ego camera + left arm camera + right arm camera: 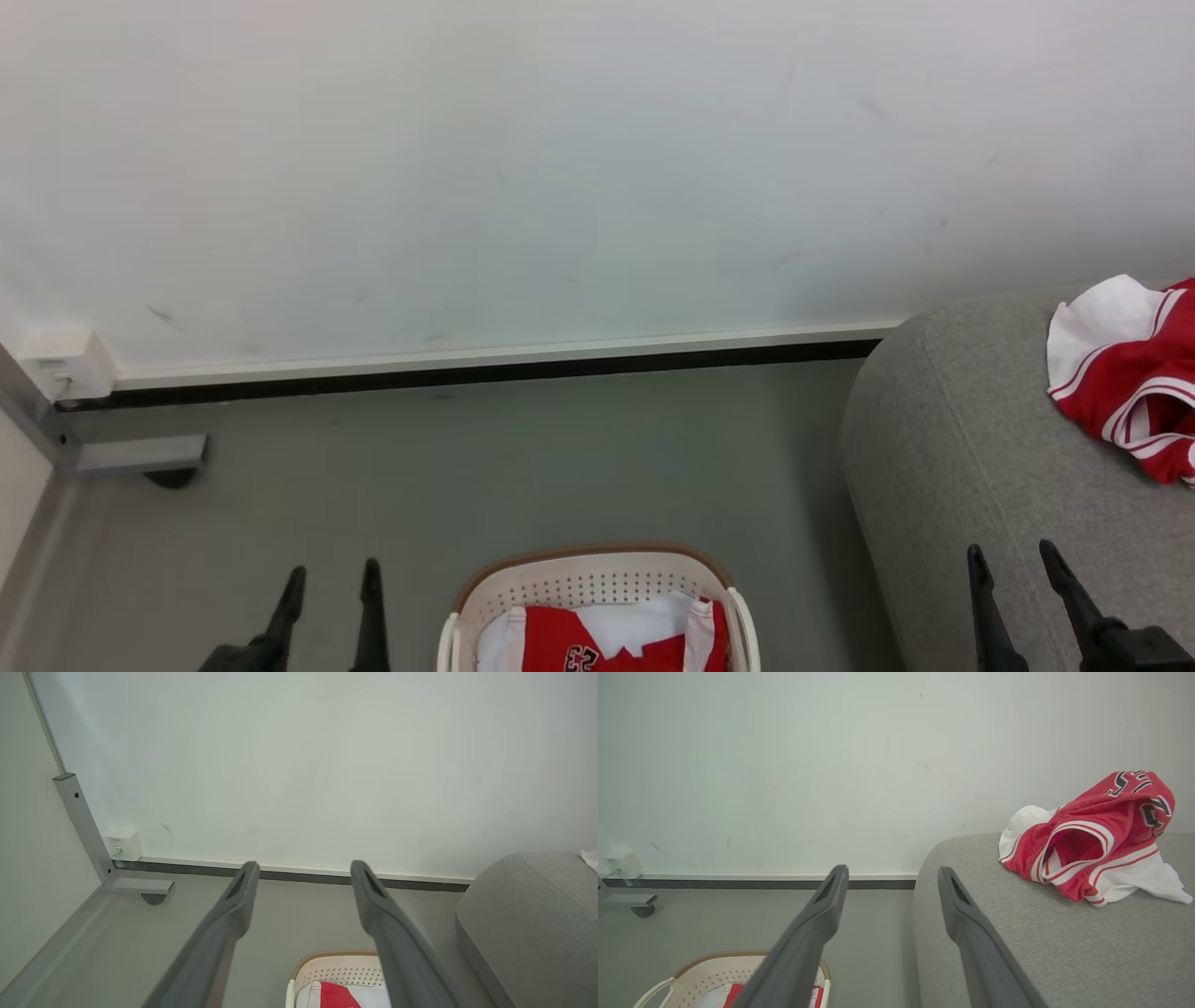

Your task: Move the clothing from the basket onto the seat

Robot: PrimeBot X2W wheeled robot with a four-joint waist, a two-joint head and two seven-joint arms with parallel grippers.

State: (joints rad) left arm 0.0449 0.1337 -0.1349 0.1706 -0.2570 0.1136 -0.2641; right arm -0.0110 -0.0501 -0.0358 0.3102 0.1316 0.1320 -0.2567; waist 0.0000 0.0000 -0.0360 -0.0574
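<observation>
My left gripper [334, 583] and right gripper [1013, 569] both hang empty, fingers spread apart. The basket [593, 553] sits on the floor [523, 457] between them, nearer to the left gripper, with a red and white jersey [597, 639] inside. The right gripper is at the sofa's [952, 448] rounded end. A second jersey [1130, 383] lies crumpled on the sofa ahead and to its right, well apart from the fingers.
</observation>
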